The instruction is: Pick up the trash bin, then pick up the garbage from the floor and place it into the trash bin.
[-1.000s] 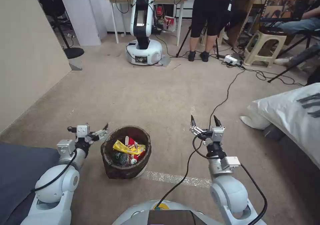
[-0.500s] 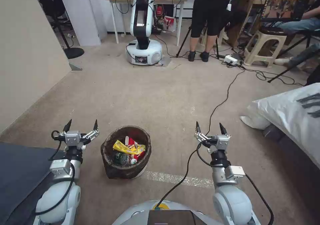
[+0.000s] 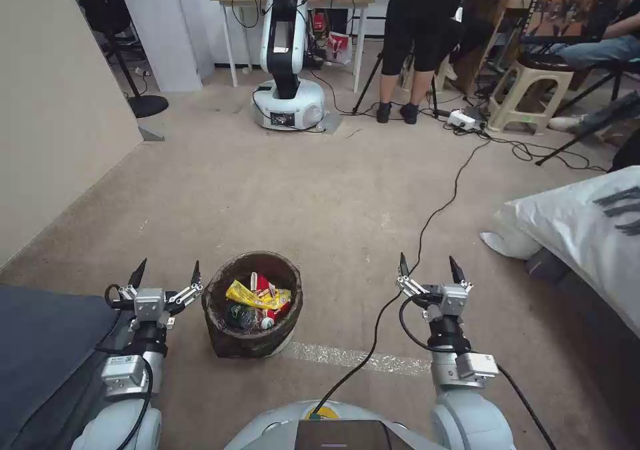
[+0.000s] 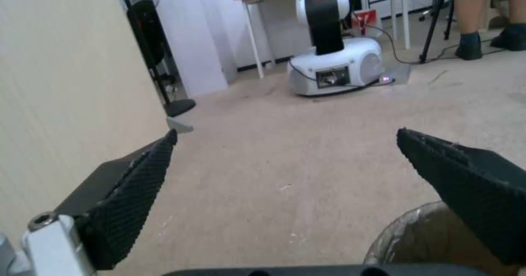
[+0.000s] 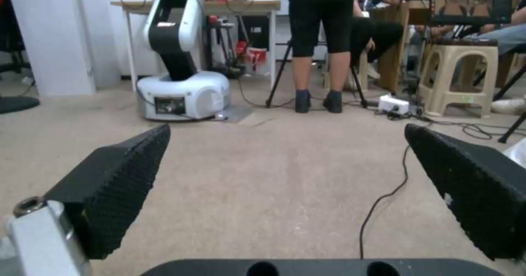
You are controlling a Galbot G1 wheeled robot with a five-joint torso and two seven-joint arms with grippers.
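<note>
The trash bin (image 3: 230, 343) stands upright on the carpet in the head view, lined with a dark crinkled bag folded over its rim. Inside lies the garbage (image 3: 257, 300): a yellow wrapper, a red-and-white packet and a green bottle. My left gripper (image 3: 167, 271) hovers just left of the bin, open and holding nothing. In the left wrist view the bin's rim (image 4: 416, 226) shows behind one fingertip (image 4: 137, 177). My right gripper (image 3: 432, 267) stands open well to the right of the bin, above bare carpet. The right wrist view shows both its pads (image 5: 121, 173) spread wide.
A black cable (image 3: 433, 217) runs across the carpet past my right gripper. A white bag (image 3: 573, 227) lies at the right, a beige wall panel (image 3: 53, 103) at the left, a dark cushion (image 3: 40, 343) at lower left. Another robot (image 3: 287, 70), a table, a stool and people stand far back.
My left gripper swung left and back, and now points forward, still open. My right arm drew back toward me. The bin stayed put.
</note>
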